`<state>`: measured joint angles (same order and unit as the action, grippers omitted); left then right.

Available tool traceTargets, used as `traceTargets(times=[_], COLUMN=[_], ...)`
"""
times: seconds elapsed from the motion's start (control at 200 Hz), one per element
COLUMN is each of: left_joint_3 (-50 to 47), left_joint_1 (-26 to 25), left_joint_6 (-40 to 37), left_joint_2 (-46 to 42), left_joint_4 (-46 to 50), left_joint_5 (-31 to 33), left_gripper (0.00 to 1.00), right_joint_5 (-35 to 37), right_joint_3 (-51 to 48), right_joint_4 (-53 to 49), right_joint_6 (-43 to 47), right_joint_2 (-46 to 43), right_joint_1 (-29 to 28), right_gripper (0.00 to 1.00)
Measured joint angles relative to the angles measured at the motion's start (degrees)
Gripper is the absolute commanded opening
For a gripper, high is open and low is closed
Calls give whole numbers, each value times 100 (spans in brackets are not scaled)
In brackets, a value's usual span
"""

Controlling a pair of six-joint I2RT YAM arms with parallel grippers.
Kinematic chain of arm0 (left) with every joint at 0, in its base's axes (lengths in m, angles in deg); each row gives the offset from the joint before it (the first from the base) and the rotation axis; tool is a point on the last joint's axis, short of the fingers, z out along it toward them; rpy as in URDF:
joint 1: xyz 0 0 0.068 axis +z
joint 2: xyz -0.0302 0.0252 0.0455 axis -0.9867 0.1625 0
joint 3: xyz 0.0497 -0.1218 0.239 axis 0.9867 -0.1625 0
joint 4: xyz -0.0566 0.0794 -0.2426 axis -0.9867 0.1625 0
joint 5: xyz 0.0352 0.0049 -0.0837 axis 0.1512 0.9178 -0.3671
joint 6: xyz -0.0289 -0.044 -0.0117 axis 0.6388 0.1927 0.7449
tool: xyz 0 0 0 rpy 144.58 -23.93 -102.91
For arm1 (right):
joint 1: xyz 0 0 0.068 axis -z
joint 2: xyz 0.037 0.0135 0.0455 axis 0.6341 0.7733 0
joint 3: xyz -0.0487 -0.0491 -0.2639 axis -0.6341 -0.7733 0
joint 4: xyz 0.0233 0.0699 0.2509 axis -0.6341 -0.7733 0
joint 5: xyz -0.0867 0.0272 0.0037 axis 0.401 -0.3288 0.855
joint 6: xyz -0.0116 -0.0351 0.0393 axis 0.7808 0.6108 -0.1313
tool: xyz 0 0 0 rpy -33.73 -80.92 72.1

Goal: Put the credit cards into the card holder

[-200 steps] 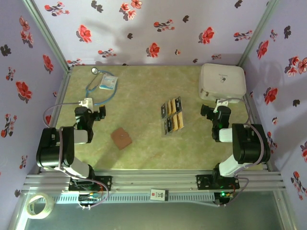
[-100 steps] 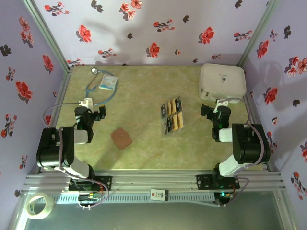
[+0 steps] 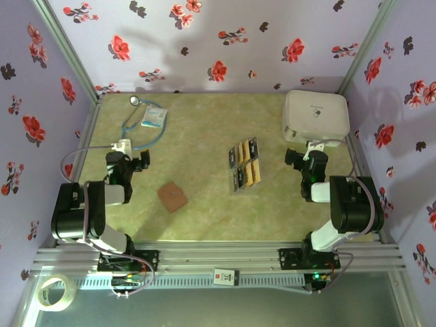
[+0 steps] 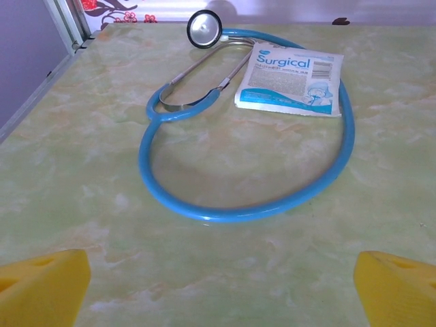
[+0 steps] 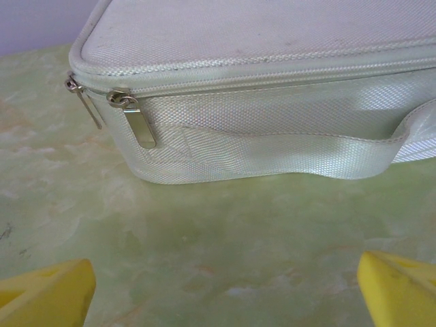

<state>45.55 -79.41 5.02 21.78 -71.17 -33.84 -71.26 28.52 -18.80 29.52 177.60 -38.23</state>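
In the top view your credit cards [image 3: 244, 165] lie mid-frame, just left of the right gripper [image 3: 293, 158], the nearer one; the card holder [image 3: 172, 196] sits lower left of them, closer to the left gripper [image 3: 139, 162]. Both grippers gape wide, holding nothing

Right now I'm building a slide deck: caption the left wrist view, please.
Open left pincer facing a blue stethoscope and a surgical packet on the marbled table.
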Motion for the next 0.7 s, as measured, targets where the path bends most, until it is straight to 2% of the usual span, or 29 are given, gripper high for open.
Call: traceTargets(times=[0.24,0.37,0.46,0.58,0.7], left_joint_3=[264,638,988,1624,2151], left_joint_1=[-11,-79,-114,-264,-717], left_joint_6=[116,400,866,1639,2304], left_joint_2=[-745,-1086,-1340,-1609,-1812], left_joint_4=[973,1735,2455,3670,4830], left_joint_5=[199,417,546,632,654], left_gripper=[100,100,100,100,100], right_joint_5=[396,999,1172,946,122], right_joint_3=[282,933,1373,1910,2173], right_joint_4=[-1086,-2310,-3075,-4037,-4651], right_joint_6=[-144,-970,-1637,-2124,-2197], right_joint_2=[-1047,-1596,-1862,-2065,-2293], right_joint_1=[0,4,72,140,57], right_gripper=[99,99,99,99,99])
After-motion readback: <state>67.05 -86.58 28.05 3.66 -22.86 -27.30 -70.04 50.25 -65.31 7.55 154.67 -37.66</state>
